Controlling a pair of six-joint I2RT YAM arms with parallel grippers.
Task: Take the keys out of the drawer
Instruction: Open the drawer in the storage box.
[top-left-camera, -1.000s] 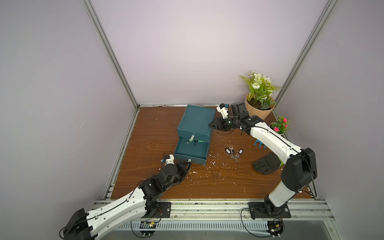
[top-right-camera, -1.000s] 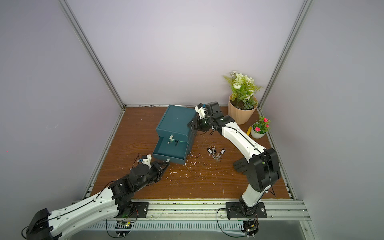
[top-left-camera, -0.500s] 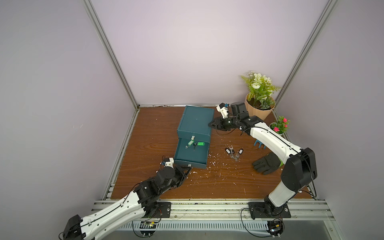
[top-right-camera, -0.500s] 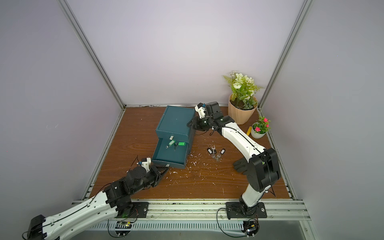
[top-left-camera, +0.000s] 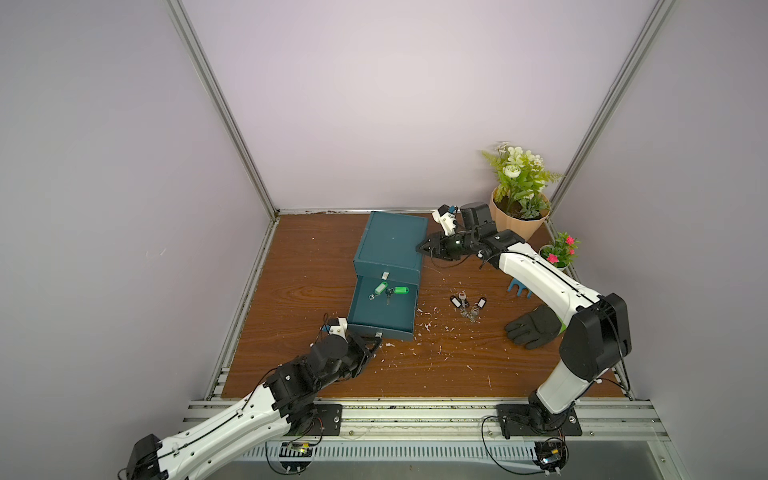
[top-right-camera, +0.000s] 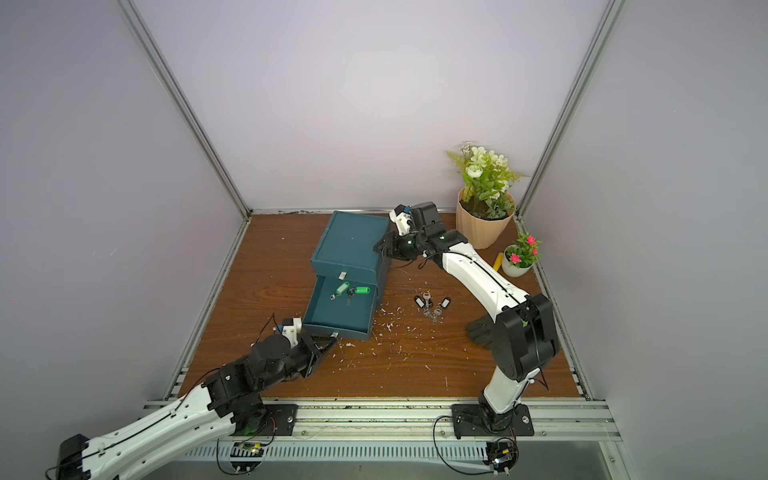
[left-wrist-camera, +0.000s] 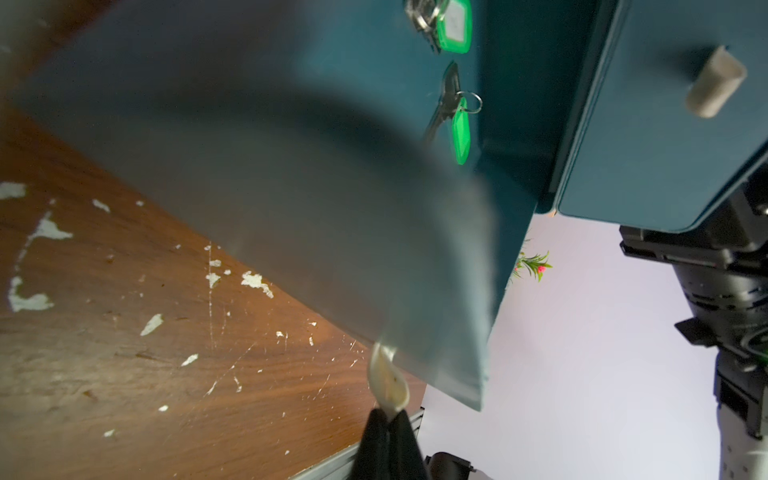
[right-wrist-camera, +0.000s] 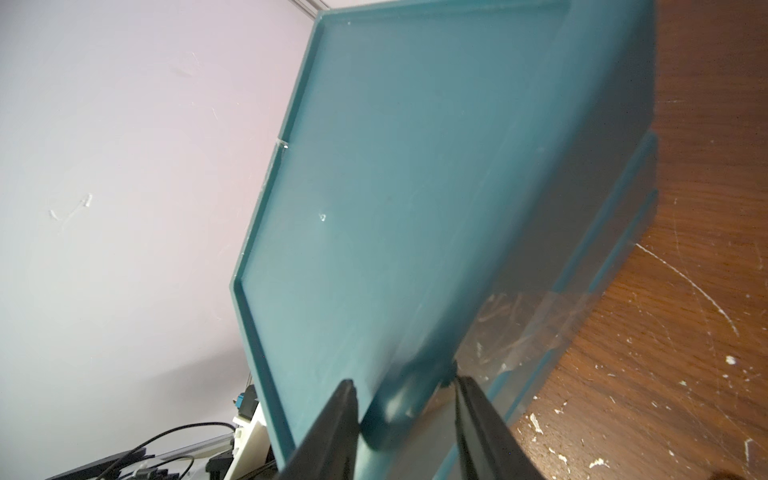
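Note:
A teal drawer box stands at the back middle of the table, its lower drawer slid out toward the front. In both top views, keys with green tags lie in the drawer. My left gripper sits at the drawer's front, pinched shut on its white pull tab. My right gripper clasps the box's right side edge, one finger on top, one on the side.
Another bunch of keys with black tags lies on the table right of the drawer. A black glove, a blue hand rake, a large plant pot and a small flowerpot crowd the right side. White flecks litter the wood.
The left gripper has drawn back toward the front with the pull tab, and the drawer has slid open, showing the green-tagged keys. The right arm has stayed on the box.

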